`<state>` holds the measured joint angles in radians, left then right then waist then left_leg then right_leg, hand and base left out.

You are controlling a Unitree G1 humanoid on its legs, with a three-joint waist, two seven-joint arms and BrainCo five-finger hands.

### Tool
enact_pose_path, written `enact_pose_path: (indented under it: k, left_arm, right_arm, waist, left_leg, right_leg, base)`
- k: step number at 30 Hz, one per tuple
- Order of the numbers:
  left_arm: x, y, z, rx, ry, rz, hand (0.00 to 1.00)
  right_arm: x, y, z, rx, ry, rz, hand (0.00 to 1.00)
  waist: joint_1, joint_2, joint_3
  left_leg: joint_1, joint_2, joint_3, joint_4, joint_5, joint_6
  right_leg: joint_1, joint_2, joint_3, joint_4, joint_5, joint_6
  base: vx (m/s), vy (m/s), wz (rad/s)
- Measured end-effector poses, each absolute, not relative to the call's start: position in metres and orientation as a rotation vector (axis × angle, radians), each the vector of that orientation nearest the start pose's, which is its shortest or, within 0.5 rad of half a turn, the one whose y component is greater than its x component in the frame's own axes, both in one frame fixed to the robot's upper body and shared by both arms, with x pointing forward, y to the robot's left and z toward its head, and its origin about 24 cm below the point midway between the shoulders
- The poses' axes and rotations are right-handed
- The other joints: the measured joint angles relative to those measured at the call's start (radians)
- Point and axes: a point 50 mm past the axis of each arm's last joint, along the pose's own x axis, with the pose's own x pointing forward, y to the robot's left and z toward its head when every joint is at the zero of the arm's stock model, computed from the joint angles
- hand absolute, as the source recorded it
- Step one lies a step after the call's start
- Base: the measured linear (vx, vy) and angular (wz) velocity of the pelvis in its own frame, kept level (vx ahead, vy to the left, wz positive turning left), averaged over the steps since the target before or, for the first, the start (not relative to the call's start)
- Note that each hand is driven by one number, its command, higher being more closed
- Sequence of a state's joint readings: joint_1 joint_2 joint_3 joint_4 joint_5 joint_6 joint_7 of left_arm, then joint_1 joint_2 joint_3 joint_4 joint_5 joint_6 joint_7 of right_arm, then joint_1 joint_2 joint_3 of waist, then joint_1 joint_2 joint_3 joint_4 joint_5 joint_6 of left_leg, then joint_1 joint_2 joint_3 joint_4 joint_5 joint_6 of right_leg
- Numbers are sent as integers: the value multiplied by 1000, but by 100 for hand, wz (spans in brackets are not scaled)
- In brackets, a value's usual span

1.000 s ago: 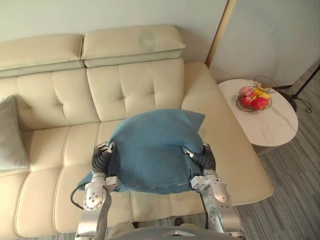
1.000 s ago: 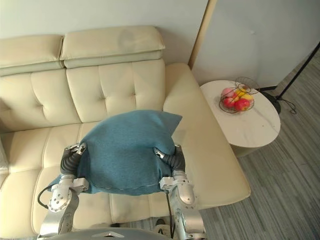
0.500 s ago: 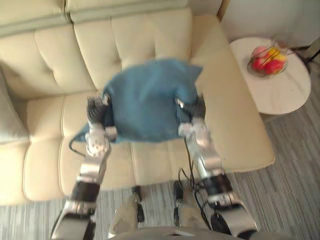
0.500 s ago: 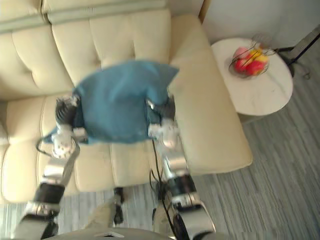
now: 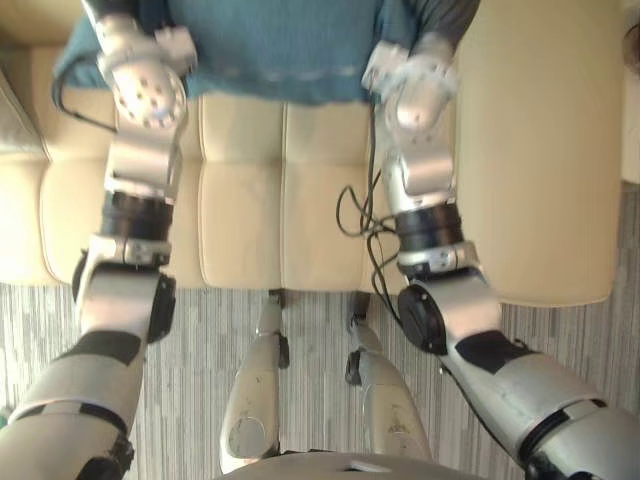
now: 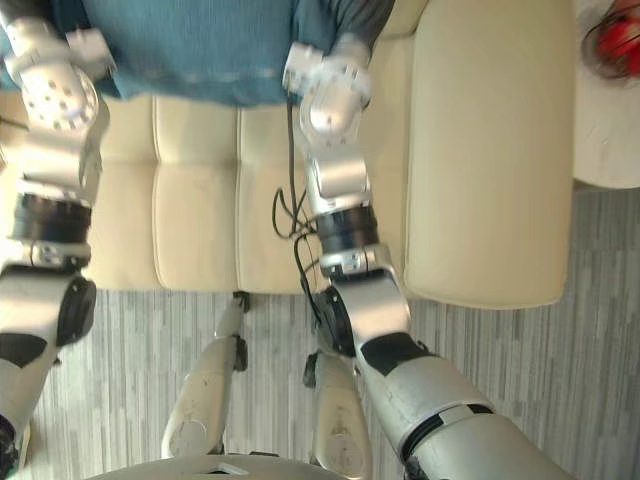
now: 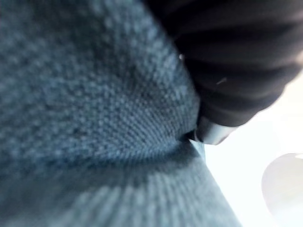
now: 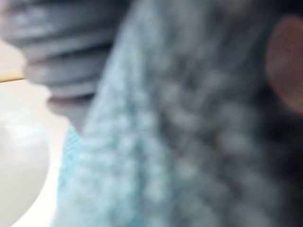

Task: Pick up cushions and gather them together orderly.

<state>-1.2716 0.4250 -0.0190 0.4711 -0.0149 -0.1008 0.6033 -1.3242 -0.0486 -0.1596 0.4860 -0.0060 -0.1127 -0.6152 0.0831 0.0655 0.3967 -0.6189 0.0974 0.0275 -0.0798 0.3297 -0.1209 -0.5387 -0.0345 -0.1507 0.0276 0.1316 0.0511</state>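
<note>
Entry: cushion gathering, judged to be in mid-carry. Nearest is the grey plank floor, then the sofa, cream with a tufted seat and a broad armrest on the robot's right. Both arms reach forward over the seat, side by side. Held item: blue cushion, knit cover, lodged between the two arms at the far end of their reach, over the back part of the seat. Whether it rests on the seat or hangs free cannot be told. On its left side is the left robot hand, its dark ribbed cover pressed against the blue knit; whether it is open or closed cannot be told. On its right side is the right robot hand, its ribbed cover against the same knit; its grip likewise cannot be told. Second item: grey cushion, a pale sliver at the seat's left end, well apart from the blue one. Farthest right, past the armrest, stands a white side table with red fruit, no part of the job. Progress, as judged: the blue cushion sits between both robot hands, so the pick-up looks done for this piece. The gathering is not yet done, since the two cushions lie apart. Left to do, by estimate: bring the blue cushion leftward to the grey one, set it squarely beside or against it, and release.
</note>
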Motion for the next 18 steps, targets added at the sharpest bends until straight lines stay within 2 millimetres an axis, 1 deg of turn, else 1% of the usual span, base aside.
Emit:
enact_pose_path:
  k: [1,2,3,4,5,8,10,11,12,13,14,15,16,17,18]
  left_arm:
    - [347,173,390,71,-999,519,0]
    - [342,170,402,54,-1029,514,0]
    - [340,166,408,45,-1044,504,0]
    - [340,164,409,45,-1046,498,0]
    - [342,159,410,55,-1040,478,0]
    - [345,160,410,56,-1024,452,0]
    - [347,160,408,59,-1016,429,0]
    - [350,161,403,61,-991,418,0]
    - [355,165,391,58,-953,411,0]
    - [358,167,386,50,-935,411,0]
    - [362,173,372,41,-891,416,0]
    - [366,182,358,28,-846,430,0]
    - [370,187,344,-8,-800,438,0]
    - [375,191,326,-45,-740,451,0]
    - [379,199,307,-62,-678,472,0]
  right_arm:
    - [356,-108,374,294,-864,-390,0]
    - [359,-116,384,293,-864,-410,0]
    - [364,-127,384,291,-834,-433,0]
    - [366,-132,382,287,-816,-447,0]
    - [372,-145,378,273,-772,-473,0]
    - [377,-155,374,244,-727,-459,0]
    - [378,-159,372,203,-723,-451,0]
    - [379,-161,369,184,-709,-442,0]
    - [381,-163,363,186,-693,-439,0]
    - [381,-165,361,188,-688,-440,0]
    - [382,-167,357,185,-680,-440,0]
    - [382,-167,357,183,-681,-441,0]
    - [381,-171,356,180,-685,-450,0]
    - [380,-176,355,173,-689,-458,0]
    - [378,-176,351,170,-695,-445,0]
  waist:
    - [1,0,0]
    - [5,0,0]
    - [6,-1,2]
    - [5,-2,3]
    - [3,-4,22]
    - [2,-4,32]
    - [0,-5,33]
    - [-2,-5,33]
    - [-8,-6,33]
    - [-10,-6,33]
    - [-16,-6,33]
    - [-32,-7,34]
    - [-47,-20,41]
    - [-46,-30,46]
    - [-37,-30,46]
  left_leg:
    - [-24,0,-5,0,8,-12]
    - [-73,4,-19,0,18,-21]
    - [-109,8,-30,0,23,-20]
    - [-123,8,-30,0,31,-21]
    - [-139,4,-30,0,53,-43]
    - [-171,9,-30,0,60,-35]
    - [-209,15,-28,0,73,-20]
    - [-231,18,-27,0,75,-18]
    - [-250,20,-26,0,75,-18]
    - [-256,20,-24,0,74,-19]
    - [-263,21,-16,0,18,-62]
    - [-274,22,13,-2,-48,-65]
    - [-275,18,67,0,-108,-94]
    - [-265,18,105,0,-82,-66]
    - [-261,31,116,0,1,-39]
  right_leg:
    - [-22,0,-4,2,1,-1]
    - [-71,2,-16,13,2,-3]
    - [-108,5,-29,30,-1,-8]
    - [-122,5,-32,36,-3,-9]
    - [-141,-2,-42,63,-19,-13]
    - [-203,-4,-52,139,-57,-20]
    - [-262,-4,-56,190,-74,-28]
    - [-295,-4,-56,214,-81,-34]
    - [-328,-4,-55,239,-87,-37]
    - [-339,-5,-53,245,-89,-37]
    - [-361,-7,-50,267,-97,-33]
    - [-378,-18,-47,279,-98,-32]
    - [-384,-38,-36,269,-86,-33]
    - [-390,-41,-20,274,-86,-32]
    - [-402,-27,-4,302,-103,-21]
  base:
    - [-24,-6,12]
    - [-20,37,10]
    - [-14,59,11]
    - [-1,90,21]
    - [10,69,21]
    - [-1,82,8]
    - [-33,93,-3]
    - [-74,140,-12]
    - [-58,103,-13]
    - [-66,118,-14]
    - [-55,101,-2]
    - [-74,141,17]
    - [-52,96,13]
    - [-25,57,-19]
    - [7,36,-32]
